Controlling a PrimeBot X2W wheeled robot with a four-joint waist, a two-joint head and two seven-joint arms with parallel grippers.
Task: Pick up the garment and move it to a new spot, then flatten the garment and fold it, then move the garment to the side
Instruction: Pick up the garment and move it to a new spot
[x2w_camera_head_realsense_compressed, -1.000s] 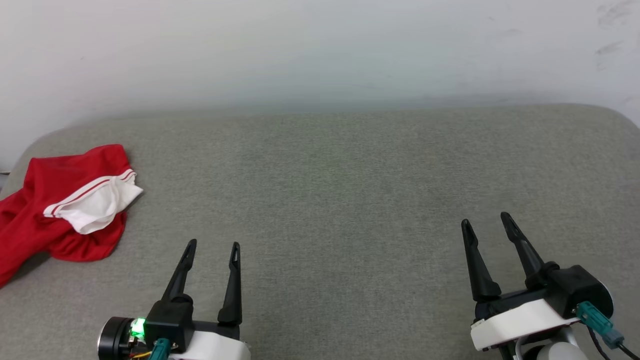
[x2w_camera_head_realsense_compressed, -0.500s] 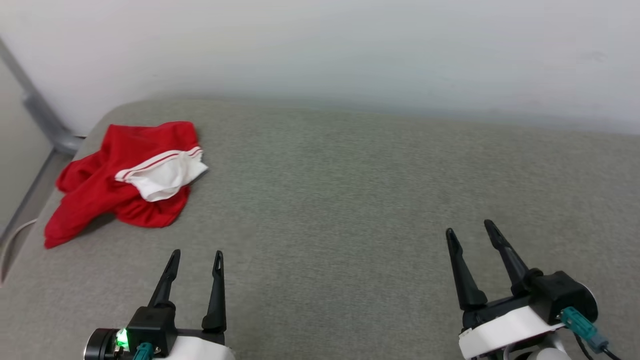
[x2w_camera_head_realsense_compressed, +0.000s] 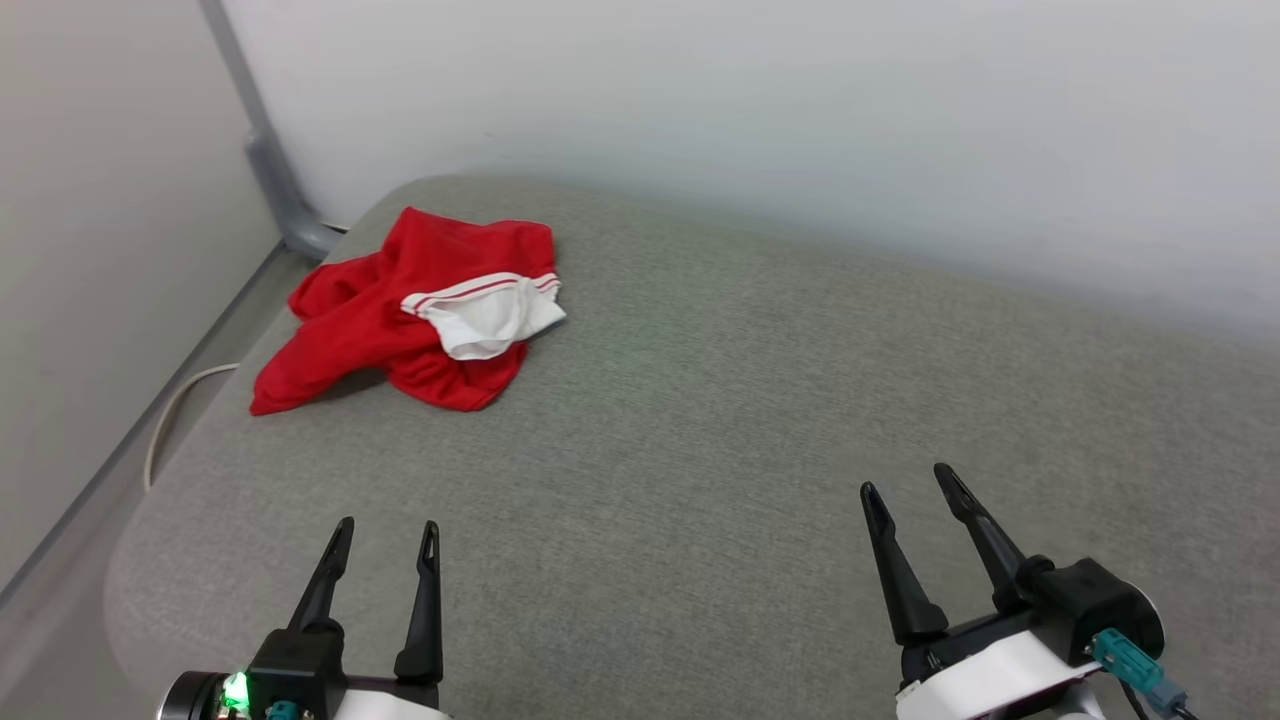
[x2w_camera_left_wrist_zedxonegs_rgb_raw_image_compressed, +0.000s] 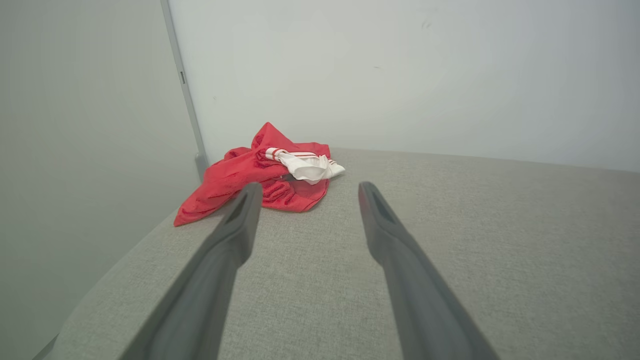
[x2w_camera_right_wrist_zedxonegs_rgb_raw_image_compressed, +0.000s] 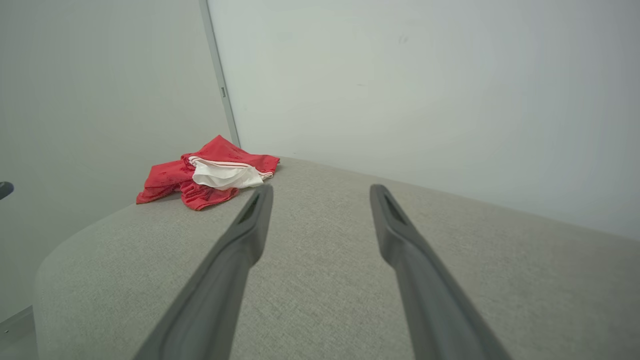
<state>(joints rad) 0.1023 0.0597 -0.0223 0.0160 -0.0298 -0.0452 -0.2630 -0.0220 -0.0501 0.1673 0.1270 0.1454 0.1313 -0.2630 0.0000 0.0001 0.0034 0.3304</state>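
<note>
The garment (x2w_camera_head_realsense_compressed: 400, 320) is a crumpled red shirt with a white, striped-trim sleeve lying on top. It rests near the far left corner of the grey padded surface (x2w_camera_head_realsense_compressed: 700, 420). My left gripper (x2w_camera_head_realsense_compressed: 388, 527) is open at the lower left, well short of the shirt, with nothing between its fingers. At the lower right my right gripper (x2w_camera_head_realsense_compressed: 908, 480) is open too and holds nothing. In the left wrist view the garment (x2w_camera_left_wrist_zedxonegs_rgb_raw_image_compressed: 235, 175) lies ahead beyond the left finger. The right wrist view has the garment (x2w_camera_right_wrist_zedxonegs_rgb_raw_image_compressed: 200, 175) far off to the left.
A pale wall (x2w_camera_head_realsense_compressed: 800, 130) runs behind the surface. A grey post (x2w_camera_head_realsense_compressed: 262, 150) stands at the left corner. A white cable (x2w_camera_head_realsense_compressed: 175, 410) lies on the floor beside the surface's left edge, which is rounded.
The head camera has swung left, so the garment now sits nearer the picture's middle and the left wall and post have come into view. Both grippers stay open and have swung round too.
</note>
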